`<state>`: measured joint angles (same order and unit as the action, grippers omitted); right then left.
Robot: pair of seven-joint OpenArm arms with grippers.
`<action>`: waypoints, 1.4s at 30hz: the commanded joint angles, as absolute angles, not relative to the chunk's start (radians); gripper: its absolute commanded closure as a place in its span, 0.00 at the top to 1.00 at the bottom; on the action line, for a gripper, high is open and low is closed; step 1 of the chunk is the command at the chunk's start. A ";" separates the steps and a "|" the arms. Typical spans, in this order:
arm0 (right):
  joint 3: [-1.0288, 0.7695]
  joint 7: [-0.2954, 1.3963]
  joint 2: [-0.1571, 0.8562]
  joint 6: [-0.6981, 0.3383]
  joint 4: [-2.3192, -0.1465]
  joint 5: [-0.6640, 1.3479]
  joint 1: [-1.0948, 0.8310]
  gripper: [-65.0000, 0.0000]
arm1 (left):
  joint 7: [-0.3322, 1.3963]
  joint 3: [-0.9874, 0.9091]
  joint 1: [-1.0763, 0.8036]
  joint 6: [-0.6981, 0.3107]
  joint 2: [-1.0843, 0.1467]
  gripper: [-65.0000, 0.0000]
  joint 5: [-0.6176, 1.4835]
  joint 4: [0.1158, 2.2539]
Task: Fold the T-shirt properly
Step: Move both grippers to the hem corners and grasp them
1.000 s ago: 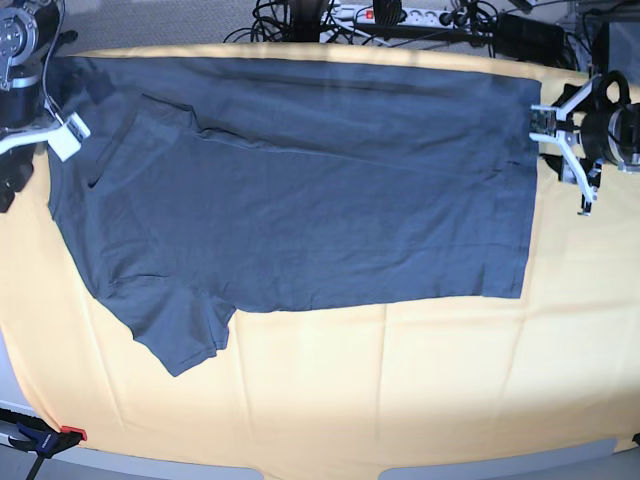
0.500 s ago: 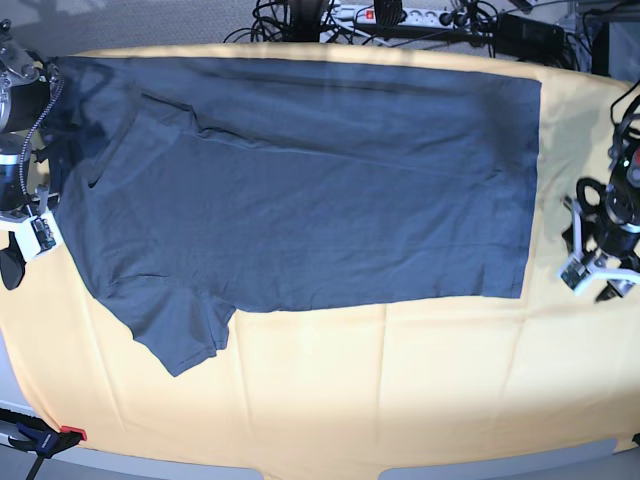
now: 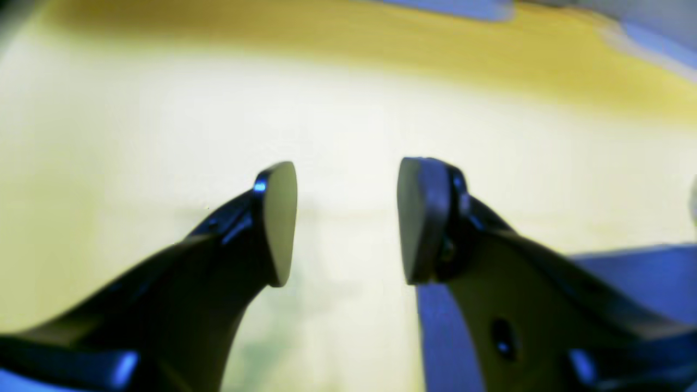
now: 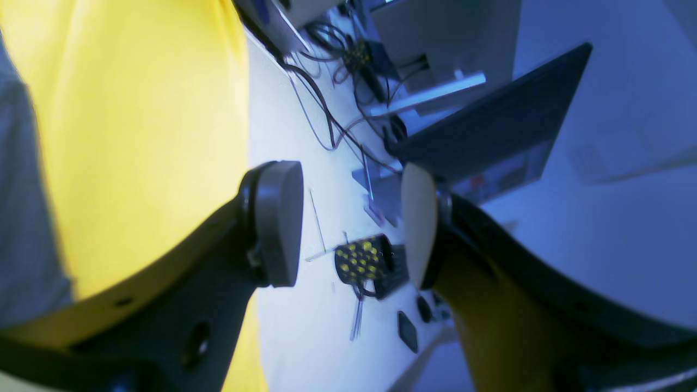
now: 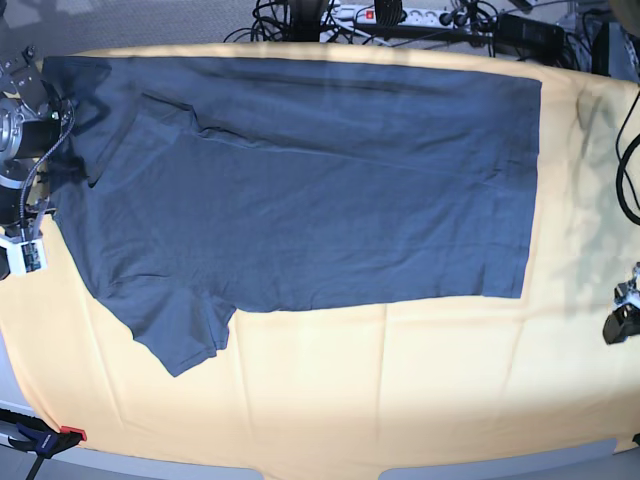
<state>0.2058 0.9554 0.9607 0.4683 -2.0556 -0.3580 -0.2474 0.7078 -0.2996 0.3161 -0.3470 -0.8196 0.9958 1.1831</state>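
The slate blue-grey T-shirt (image 5: 300, 180) lies flat on the yellow-orange table cloth (image 5: 380, 400). Its hem is at the right. One sleeve (image 5: 180, 335) sticks out at the lower left and the other (image 5: 165, 115) is folded in at the upper left. My right gripper (image 5: 22, 250) is at the shirt's left edge; the right wrist view shows it open and empty (image 4: 351, 218), with grey shirt fabric (image 4: 16, 190) at the left. My left gripper (image 5: 622, 318) is at the table's right edge, apart from the shirt, open and empty over the cloth (image 3: 347, 218).
Cables and a power strip (image 5: 380, 15) lie behind the table. A clamp (image 5: 45, 437) grips the front left edge. Past the table's left edge the right wrist view shows floor with cables and a black-and-yellow object (image 4: 365, 261).
Both arms have drawn away from the shirt's upper corners. The left gripper has moved forward to the right table edge. The right gripper has moved down along the shirt's left edge.
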 commanded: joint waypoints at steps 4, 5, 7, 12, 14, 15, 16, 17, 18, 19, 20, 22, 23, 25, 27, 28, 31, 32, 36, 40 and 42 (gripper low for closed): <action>0.193 0.944 0.981 0.444 -2.023 -0.332 -0.185 0.48 | 0.711 -0.315 0.335 -0.498 -0.823 0.48 1.143 1.013; 0.193 0.944 0.981 0.434 -2.020 -0.328 -0.183 0.48 | 0.702 -0.315 0.336 -0.502 -0.818 0.48 1.142 0.978; 0.193 0.944 0.981 0.411 -2.019 -0.328 -0.183 0.48 | 0.696 -0.315 0.335 -0.501 -0.810 0.48 1.144 0.924; 0.194 0.944 0.981 0.452 -2.020 -0.392 -0.183 0.48 | 0.710 -0.315 0.330 -0.384 -0.800 0.48 1.072 0.905; 0.194 0.968 0.981 0.520 -2.019 -0.463 -0.183 0.48 | 0.661 -0.315 0.330 -0.391 -0.797 0.48 1.000 0.905; 0.194 0.978 0.981 0.546 -2.020 -0.514 -0.183 0.48 | 0.635 -0.315 0.330 -0.419 -0.797 0.48 0.967 0.905; 0.194 0.987 0.981 0.571 -2.020 -0.569 -0.183 0.48 | 0.614 -0.315 0.330 -0.447 -0.798 0.48 0.938 0.905; 0.194 0.991 0.981 0.599 -2.020 -0.619 -0.183 0.48 | 0.598 -0.315 0.330 -0.470 -0.798 0.48 0.922 0.905; 0.194 0.991 0.981 0.629 -2.020 -0.661 -0.183 0.48 | 0.598 -0.315 0.330 -0.488 -0.798 0.48 0.926 0.905; 0.194 0.992 0.981 0.656 -2.020 -0.698 -0.183 0.48 | 0.600 -0.315 0.330 -0.509 -0.798 0.48 0.932 0.905; 0.194 0.996 0.979 0.669 -2.020 -0.716 -0.183 0.48 | 0.603 -0.315 0.330 -0.527 -0.797 0.48 0.933 0.905; 0.194 1.029 0.973 0.616 -2.020 -0.699 -0.182 0.48 | 0.607 -0.315 0.330 -0.547 -0.798 0.48 0.932 0.905; 0.194 1.029 0.965 0.538 -2.020 -0.648 -0.175 0.48 | 0.609 -0.315 0.330 -0.553 -0.798 0.48 0.933 0.905; 0.194 1.017 0.941 0.428 -2.018 -0.457 -0.145 0.48 | 0.628 -0.315 0.330 -0.555 -0.798 0.48 0.945 0.905; 0.194 0.968 0.909 0.370 -2.006 -0.315 -0.126 0.48 | 0.633 -0.315 0.330 -0.574 -0.797 0.48 0.994 0.905; 0.194 0.945 0.892 0.357 -2.000 -0.259 -0.117 0.48 | 0.633 -0.315 0.330 -0.598 -0.797 0.48 1.007 0.905; 0.194 0.907 0.857 0.319 -1.993 -0.096 -0.081 0.48 | 0.633 -0.315 0.330 -0.676 -0.797 0.48 1.008 0.905; 0.194 0.894 0.845 0.303 -1.993 -0.047 -0.071 0.48 | 0.633 -0.315 0.330 -0.691 -0.797 0.48 1.008 0.905; 0.177 0.863 0.788 0.270 -1.993 0.077 -0.069 0.48 | 0.633 -0.315 0.330 -0.696 -0.797 0.48 1.007 0.905; 0.091 0.841 0.693 0.223 -1.947 0.213 -0.067 0.40 | 0.633 -0.315 0.330 -0.696 -0.793 0.48 1.006 0.905; -0.001 0.844 0.633 0.157 -1.898 0.345 -0.049 0.36 | 0.633 -0.315 0.330 -0.696 -0.789 0.48 1.006 0.905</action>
<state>0.0063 0.8680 0.6083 0.1448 -1.8816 0.3733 -0.0677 0.6540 -0.3054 0.3103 -0.6857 -0.7639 0.9871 0.8902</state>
